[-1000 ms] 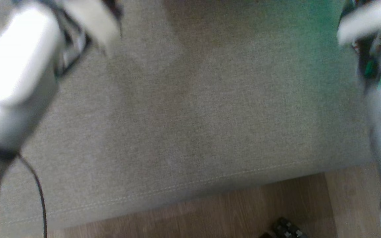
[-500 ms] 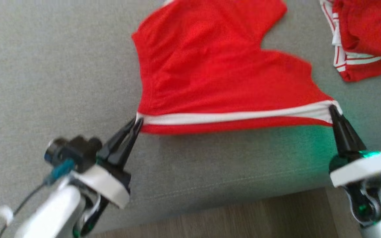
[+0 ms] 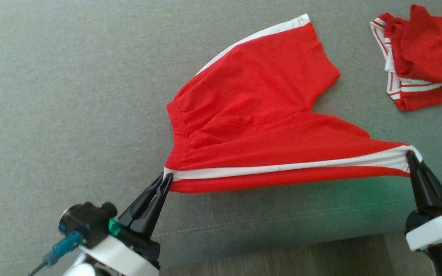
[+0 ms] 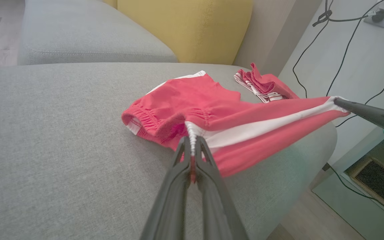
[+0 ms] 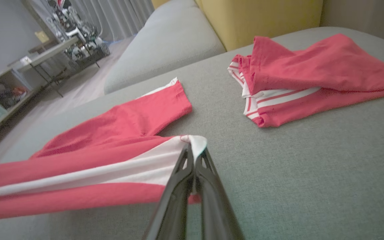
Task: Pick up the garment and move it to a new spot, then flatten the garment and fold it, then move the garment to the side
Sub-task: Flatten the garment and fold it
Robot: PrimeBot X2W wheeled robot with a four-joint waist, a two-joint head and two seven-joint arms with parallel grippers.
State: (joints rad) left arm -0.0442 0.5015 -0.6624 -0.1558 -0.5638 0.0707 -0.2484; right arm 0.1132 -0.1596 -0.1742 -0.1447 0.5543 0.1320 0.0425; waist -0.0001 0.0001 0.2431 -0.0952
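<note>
Red white-striped fabric shorts (image 3: 251, 126) stretched between the jaws
Stripe ends were clamped by left gripper (image 3: 166, 180) and right gripper (image 3: 410, 155) over a grey fabric cushion (image 3: 71, 96), seemingly for flattening.

Matt red cloth garment (image 3: 259, 126)
</note>
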